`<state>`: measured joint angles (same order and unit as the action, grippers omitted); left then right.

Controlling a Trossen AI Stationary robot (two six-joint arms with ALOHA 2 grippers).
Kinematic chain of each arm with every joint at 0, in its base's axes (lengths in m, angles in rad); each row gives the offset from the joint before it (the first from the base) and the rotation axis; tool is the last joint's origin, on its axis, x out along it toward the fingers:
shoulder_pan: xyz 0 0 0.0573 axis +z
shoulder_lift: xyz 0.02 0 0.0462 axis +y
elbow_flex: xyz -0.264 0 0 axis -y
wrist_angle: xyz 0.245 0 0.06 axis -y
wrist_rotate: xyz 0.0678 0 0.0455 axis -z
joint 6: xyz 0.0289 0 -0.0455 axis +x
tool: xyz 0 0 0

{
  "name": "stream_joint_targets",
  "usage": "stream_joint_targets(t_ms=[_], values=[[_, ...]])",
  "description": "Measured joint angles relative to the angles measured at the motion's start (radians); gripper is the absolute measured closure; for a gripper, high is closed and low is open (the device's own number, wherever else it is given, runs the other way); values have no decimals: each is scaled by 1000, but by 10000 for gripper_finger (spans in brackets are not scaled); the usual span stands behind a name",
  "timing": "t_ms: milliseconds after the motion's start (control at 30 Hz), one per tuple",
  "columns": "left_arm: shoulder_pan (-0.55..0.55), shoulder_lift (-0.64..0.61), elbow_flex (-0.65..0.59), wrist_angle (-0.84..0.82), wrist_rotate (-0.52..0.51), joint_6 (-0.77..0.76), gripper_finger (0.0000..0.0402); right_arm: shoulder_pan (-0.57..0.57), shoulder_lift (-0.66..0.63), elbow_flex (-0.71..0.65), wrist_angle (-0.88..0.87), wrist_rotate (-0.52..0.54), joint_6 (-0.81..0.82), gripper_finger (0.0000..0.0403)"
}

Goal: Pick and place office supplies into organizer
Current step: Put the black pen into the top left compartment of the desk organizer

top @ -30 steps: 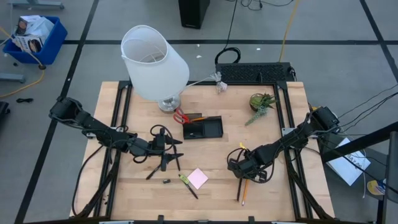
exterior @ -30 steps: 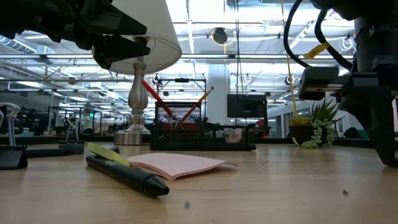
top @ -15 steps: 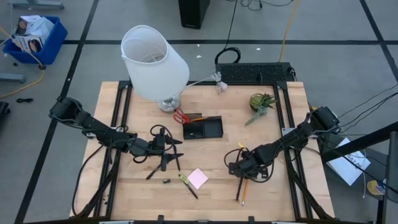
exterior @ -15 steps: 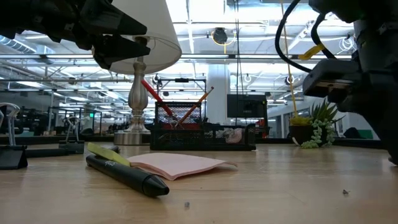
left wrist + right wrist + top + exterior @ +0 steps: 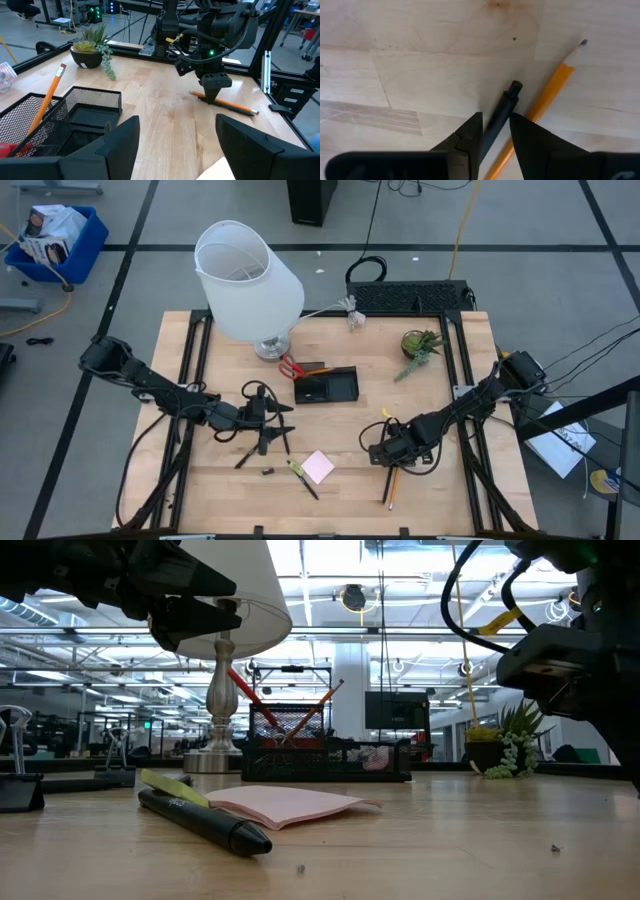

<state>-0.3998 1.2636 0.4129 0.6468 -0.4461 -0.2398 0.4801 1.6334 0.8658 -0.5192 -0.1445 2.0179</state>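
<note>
Two right fingers (image 5: 465, 137) straddle, unclenched, black pen (image 5: 500, 112) beside orange pencil (image 5: 547, 92).

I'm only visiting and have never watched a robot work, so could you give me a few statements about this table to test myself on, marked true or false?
1. The right tool has its fingers on either side of a black pen. True.
2. An orange pencil lies right beside that pen. True.
3. The organizer is empty. False: an orange pencil and red-handled scissors already lean in it.
4. The left tool is holding the pink sticky-note pad. False: it is open with nothing in it, and the pad lies flat on the table.
5. A small green plant stands behind the right arm. True.
</note>
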Motion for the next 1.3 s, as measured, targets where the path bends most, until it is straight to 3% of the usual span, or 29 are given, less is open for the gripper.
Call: stream_joint_targets(t_ms=[333, 700, 1300], values=[[0, 0, 0, 0, 0, 0, 146, 20, 43, 0, 8, 50, 35, 310], [0, 0, 0, 0, 0, 0, 146, 20, 51, -1, -24, 45, 32, 381], [0, 0, 0, 0, 0, 0, 146, 19, 40, -2, 45, 224, -161, 376]])
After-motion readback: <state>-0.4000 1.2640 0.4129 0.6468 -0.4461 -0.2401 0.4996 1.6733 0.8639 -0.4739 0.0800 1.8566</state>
